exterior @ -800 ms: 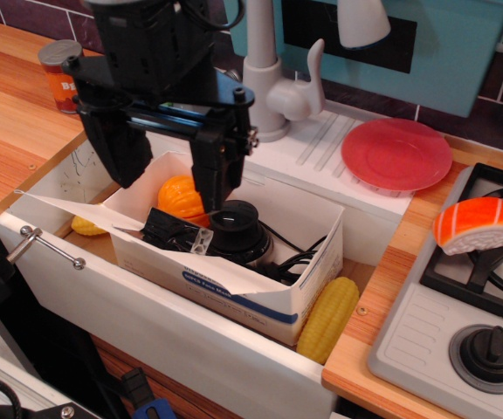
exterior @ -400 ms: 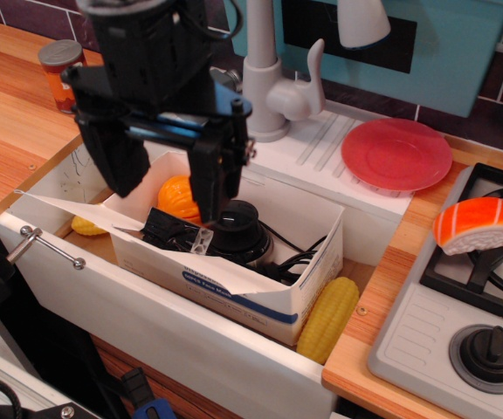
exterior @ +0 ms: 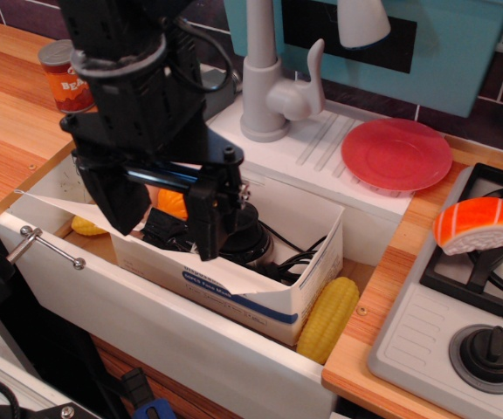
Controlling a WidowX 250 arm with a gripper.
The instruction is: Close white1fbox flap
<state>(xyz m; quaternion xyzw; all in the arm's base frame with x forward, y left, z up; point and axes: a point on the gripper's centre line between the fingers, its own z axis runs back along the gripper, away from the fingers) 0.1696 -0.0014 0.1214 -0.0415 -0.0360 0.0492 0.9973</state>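
Note:
The white1fbox [exterior: 260,297] lies in the white sink basin [exterior: 190,336], its blue-lettered long side facing front. It is open and holds an orange fruit [exterior: 171,202], black parts [exterior: 247,240] and cables. Its flap [exterior: 55,207] is a thin white panel along the near long top edge, sticking out past the left end and lying low along the front. My black gripper [exterior: 164,223] is open. It hangs over the box's left half, with one finger [exterior: 116,205] at the left end over the flap and the other finger [exterior: 212,231] above the contents.
A grey faucet [exterior: 265,78] stands behind the basin and a red plate [exterior: 396,153] lies on the drainer. A yellow corn cob [exterior: 328,319] is wedged right of the box. A can [exterior: 66,77] stands far left. A sushi toy [exterior: 477,225] sits on the stove at right.
My gripper has come down a little, still over the box's left part. The box and flap have not moved.

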